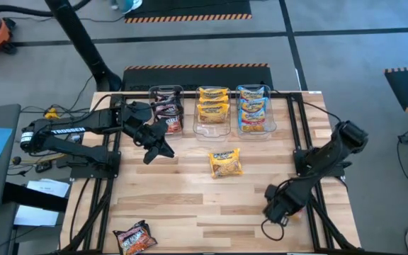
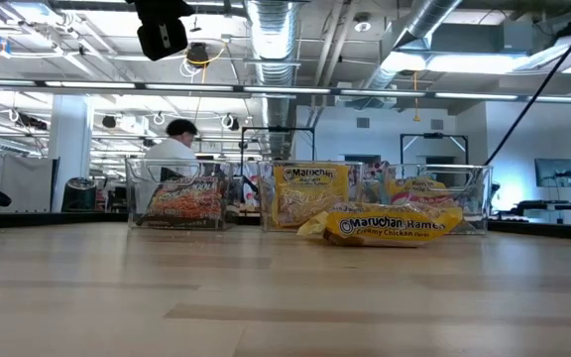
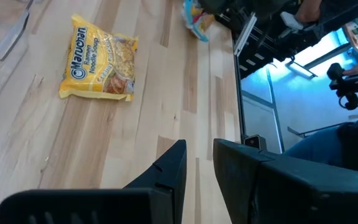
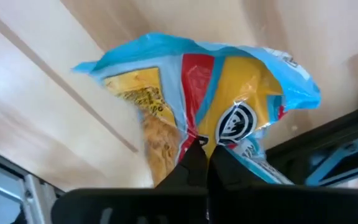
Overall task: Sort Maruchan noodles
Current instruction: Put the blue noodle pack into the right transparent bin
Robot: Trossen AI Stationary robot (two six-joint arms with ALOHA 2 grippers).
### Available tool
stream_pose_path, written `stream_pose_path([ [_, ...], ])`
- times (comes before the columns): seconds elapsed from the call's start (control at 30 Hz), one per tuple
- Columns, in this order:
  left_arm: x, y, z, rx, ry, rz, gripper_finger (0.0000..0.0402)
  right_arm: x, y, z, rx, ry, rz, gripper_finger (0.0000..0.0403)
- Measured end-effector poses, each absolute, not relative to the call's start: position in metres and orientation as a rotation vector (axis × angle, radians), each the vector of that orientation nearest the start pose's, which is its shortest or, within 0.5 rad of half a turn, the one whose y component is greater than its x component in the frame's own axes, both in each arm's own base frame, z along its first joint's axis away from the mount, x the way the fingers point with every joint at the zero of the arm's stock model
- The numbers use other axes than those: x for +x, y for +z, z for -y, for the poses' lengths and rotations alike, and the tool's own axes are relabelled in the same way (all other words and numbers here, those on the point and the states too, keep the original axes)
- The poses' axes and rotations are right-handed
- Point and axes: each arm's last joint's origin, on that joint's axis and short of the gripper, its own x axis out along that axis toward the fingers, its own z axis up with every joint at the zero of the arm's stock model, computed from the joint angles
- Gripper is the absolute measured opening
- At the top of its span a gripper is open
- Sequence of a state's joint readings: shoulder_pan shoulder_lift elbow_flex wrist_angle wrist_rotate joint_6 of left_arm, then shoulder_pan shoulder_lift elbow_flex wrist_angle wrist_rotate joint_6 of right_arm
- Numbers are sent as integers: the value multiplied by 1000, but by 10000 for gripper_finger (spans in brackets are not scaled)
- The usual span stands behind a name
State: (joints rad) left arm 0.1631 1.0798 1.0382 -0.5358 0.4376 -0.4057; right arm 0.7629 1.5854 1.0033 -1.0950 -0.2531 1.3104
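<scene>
step in hand: pickup of a light blue crinkly plastic ramen packet (image 4: pixel 210 99) at the near right edge of the wooden table (image 1: pixel 190 205). the right gripper (image 4: pixel 202 152) is seen pinched together on a fold of that packet in the right wrist view; in the high view the packet is hidden under the arm.

the left gripper (image 1: pixel 163 149) is held over the table just in front of the left clear plastic rectangular tub (image 1: pixel 166 110), fingers slightly apart, nothing between them.

still unsorted: a yellow-orange crinkly ramen packet (image 1: pixel 225 162) lying flat mid-table, and a dark maroon-black ramen packet (image 1: pixel 134 238) at the near left edge. matching colours are already stacked in the tubs: dark ones left, yellow in the middle tub (image 1: pixel 212 108), blue in the right tub (image 1: pixel 255 110).

next move, as judged: the blue packet is to be lifted clear and carried to the right tub, released above its stack. the pinch is on a thin fold, so slip is a risk.
</scene>
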Motion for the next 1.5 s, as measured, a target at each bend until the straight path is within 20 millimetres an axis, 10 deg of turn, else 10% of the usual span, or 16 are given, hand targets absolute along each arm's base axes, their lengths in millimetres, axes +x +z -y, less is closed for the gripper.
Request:
stream_pose_path([
  [0.77, 221, 335, -25, -552, -127, -596, 66, 210, 270, -105, 114, -555, -1621, 0],
  [1.5, 221, 334, -28, -478, -32, -579, 66, 246, 293, 16, -110, -737, -1507, 0],
])
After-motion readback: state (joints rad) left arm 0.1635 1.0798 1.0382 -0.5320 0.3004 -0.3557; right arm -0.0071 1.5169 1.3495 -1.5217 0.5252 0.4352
